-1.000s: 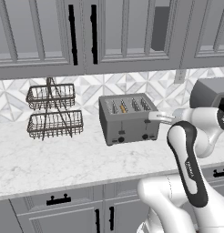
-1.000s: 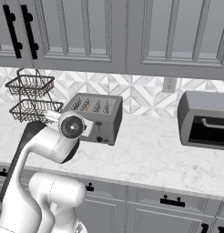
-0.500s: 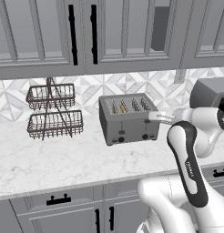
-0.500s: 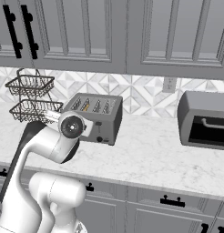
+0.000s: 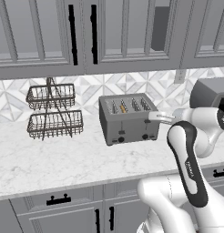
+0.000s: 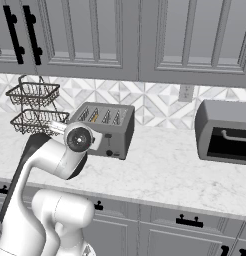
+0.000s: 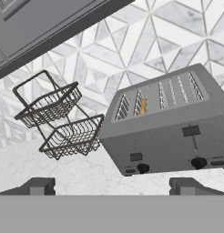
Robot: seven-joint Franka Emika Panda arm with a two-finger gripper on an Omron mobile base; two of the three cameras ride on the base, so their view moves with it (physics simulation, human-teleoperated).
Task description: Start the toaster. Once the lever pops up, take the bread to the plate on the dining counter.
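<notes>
Boxy grey metal four-slot toaster (image 5: 128,119) on marble wall counter (image 5: 63,159), front facing arm so levers reachable; thin orange-brown bread slice (image 7: 142,105) upright in second slot, already toasting; two-finger gripper (image 7: 112,185) spread wide, empty, short of toaster front

Bare marble counter (image 5: 63,159) before toaster (image 5: 128,119): open approach. Two-tier wire basket rack (image 5: 53,111) near its left; grey oven box (image 6: 225,131) well apart right; cabinets (image 5: 91,34) overhead.

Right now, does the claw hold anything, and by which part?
Nothing is held. The claw is open, short of the toaster; the bread sits in a slot.
</notes>
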